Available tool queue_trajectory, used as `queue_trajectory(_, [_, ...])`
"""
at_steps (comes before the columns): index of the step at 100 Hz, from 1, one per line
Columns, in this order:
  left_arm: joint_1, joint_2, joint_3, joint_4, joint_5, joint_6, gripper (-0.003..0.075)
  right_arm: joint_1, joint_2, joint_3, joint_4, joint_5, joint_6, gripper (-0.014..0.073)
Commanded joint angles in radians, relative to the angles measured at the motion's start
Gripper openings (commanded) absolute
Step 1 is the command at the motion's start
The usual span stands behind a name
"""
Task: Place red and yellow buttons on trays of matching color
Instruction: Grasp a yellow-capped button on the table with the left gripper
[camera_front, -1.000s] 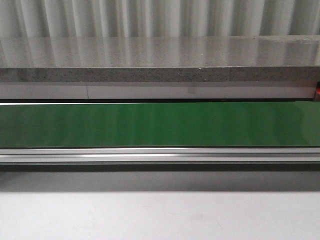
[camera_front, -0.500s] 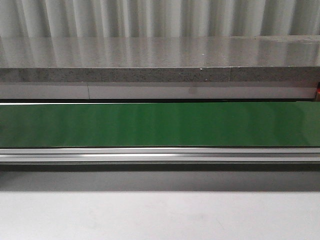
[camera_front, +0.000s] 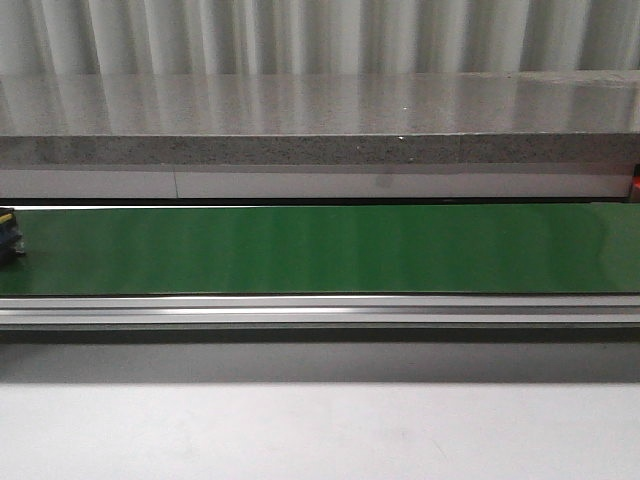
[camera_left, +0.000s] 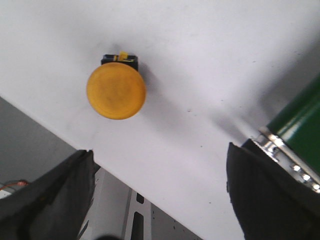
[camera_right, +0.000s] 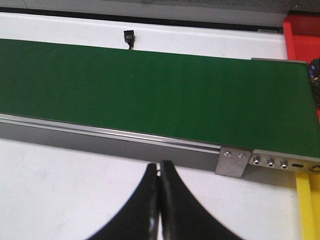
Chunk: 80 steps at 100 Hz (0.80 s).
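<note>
Front view: a green conveyor belt crosses the scene, with a small dark object at its far left edge.
Left wrist view: the left pincer is released above a yellow button on the white counter.
Right wrist view: the right pincer is clenched, empty, near the belt; a red tray lies far right

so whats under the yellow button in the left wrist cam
The yellow button sits cap up on a plain white surface. A black base with a yellow clip peeks out behind the cap; the rest of the base is hidden by it.
</note>
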Motion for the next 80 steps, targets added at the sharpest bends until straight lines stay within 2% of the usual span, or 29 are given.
queue_trajectory(1, [0.005,-0.006,-0.019,0.01,-0.011,-0.013,0.0526,0.001,0.004,-0.024,0.006,-0.06,-0.01,-0.0067])
queue_trajectory(39, [0.005,0.12,-0.019,0.05,-0.04,-0.013,0.0526,0.001,0.004,-0.024,0.006,-0.06,-0.01,-0.0067])
queue_trajectory(62, [0.005,0.143,-0.019,0.049,-0.127,-0.013,0.0525,0.001,0.004,-0.024,0.006,-0.06,-0.01,-0.0067])
queue_trajectory(80, [0.005,0.145,-0.019,0.049,-0.161,-0.013,0.0443,0.001,0.004,-0.024,0.006,-0.06,-0.01,-0.0067])
